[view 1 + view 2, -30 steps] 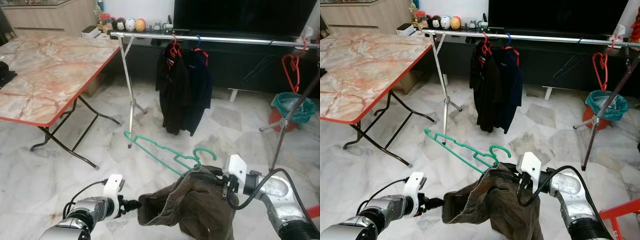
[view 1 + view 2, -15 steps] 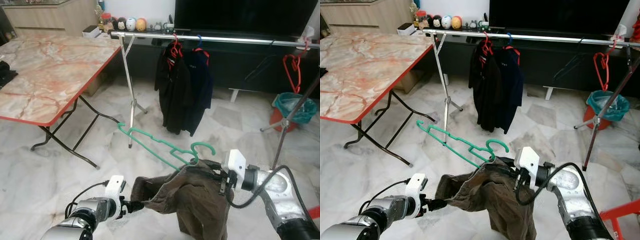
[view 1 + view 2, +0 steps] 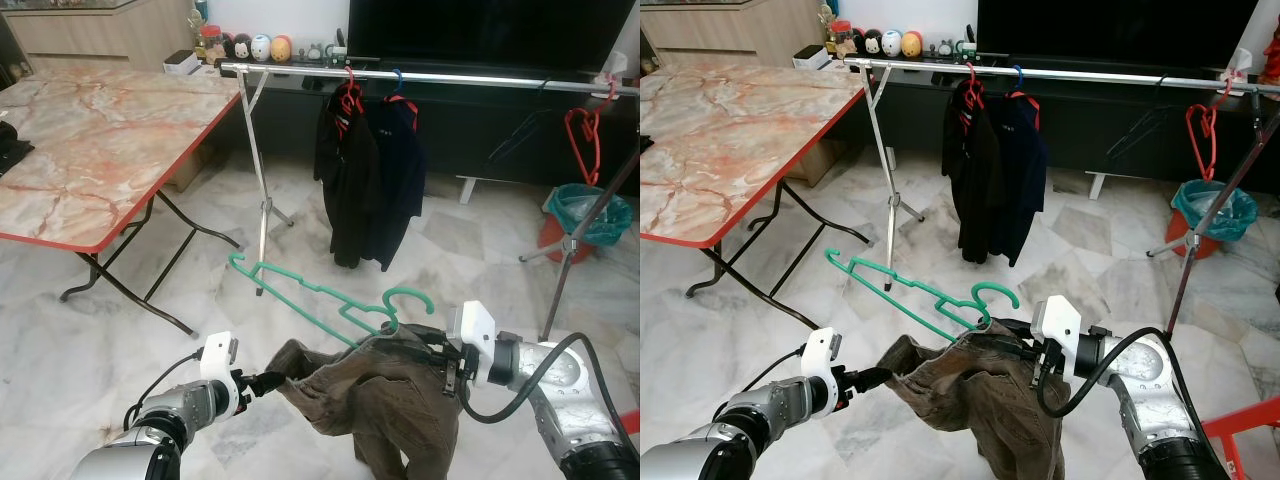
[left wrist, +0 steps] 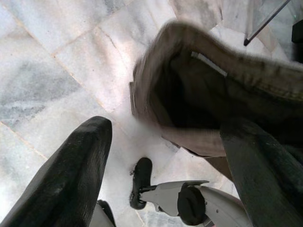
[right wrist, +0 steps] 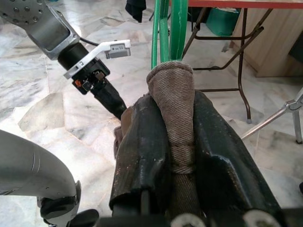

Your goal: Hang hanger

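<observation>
A green plastic hanger [image 3: 300, 290] sticks up and to the left out of a bunch of brown trousers [image 3: 380, 390] held low over the floor. My right gripper [image 3: 430, 352] is shut on a fold of the trousers [image 5: 173, 85], with the hanger [image 5: 166, 28] rising just beyond its fingers. My left gripper [image 3: 268, 379] is at the trousers' left edge. Its fingers [image 4: 66, 175] stand open, and the waistband [image 4: 227, 94] lies just ahead between them. Across the back runs the silver clothes rail [image 3: 450, 77].
Two dark garments [image 3: 365, 180] hang on the rail, and an empty red hanger [image 3: 583, 130] hangs at its right end. A marble folding table [image 3: 90, 150] stands at the left, and a teal bin [image 3: 590, 215] sits at the right. Marble floor lies between me and the rail.
The trousers have been drawn out leftward and lifted a little. The left gripper has risen towards their edge. The hanger's long arm has swung slightly left.
</observation>
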You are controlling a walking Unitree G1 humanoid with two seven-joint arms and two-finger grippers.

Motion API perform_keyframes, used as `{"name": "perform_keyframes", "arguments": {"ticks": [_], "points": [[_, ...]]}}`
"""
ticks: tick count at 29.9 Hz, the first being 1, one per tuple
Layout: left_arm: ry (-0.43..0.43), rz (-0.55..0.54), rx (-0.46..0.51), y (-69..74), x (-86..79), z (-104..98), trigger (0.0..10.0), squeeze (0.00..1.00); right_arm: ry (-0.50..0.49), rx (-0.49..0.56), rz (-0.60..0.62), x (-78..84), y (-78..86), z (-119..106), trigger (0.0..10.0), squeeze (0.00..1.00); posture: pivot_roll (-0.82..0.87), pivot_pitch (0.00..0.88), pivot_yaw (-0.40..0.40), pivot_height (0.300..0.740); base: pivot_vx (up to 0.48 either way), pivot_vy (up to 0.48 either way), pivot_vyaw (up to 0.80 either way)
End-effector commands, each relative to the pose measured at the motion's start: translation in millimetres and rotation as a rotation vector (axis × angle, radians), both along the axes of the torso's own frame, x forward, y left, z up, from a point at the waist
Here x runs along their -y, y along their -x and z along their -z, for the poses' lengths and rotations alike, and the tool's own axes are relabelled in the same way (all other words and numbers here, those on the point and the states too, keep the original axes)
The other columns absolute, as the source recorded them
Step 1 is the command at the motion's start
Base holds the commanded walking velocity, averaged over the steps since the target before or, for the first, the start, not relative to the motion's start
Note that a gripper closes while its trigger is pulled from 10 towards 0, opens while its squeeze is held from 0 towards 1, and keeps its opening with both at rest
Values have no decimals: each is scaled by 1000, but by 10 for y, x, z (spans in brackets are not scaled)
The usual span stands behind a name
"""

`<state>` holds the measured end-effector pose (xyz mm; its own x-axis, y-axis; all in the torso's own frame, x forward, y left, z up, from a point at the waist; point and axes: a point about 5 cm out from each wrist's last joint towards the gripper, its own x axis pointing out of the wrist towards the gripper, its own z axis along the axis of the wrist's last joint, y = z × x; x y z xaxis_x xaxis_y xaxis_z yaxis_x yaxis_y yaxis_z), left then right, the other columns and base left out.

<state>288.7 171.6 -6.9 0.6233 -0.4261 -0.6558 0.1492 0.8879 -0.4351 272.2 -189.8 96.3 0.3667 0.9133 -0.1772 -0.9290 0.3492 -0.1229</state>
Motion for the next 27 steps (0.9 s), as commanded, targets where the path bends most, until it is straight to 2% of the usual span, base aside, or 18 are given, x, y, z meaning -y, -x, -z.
{"name": "perform_keyframes", "arguments": {"ticks": [1,7,12,16,27], "points": [[-11,8,19,-30,-34,-35,10000,0,-5,52,-20,-32,-21,-110,0,0,67,7,18,740,0,0,0],[7,1,17,-29,-59,-43,10000,0,0,48,-21,-33,-17,-103,0,0,65,9,16,740,0,0,0],[22,90,-16,59,20,27,10000,0,-6,56,-16,-48,-37,-123,0,0,65,10,17,740,0,0,0],[1,128,-53,143,15,96,10000,0,-11,57,-33,-81,-25,-128,0,0,66,8,18,740,0,0,0],[-12,176,-78,192,26,130,10000,0,-19,80,-39,-119,-47,-174,0,0,68,6,18,740,0,0,0]]}}
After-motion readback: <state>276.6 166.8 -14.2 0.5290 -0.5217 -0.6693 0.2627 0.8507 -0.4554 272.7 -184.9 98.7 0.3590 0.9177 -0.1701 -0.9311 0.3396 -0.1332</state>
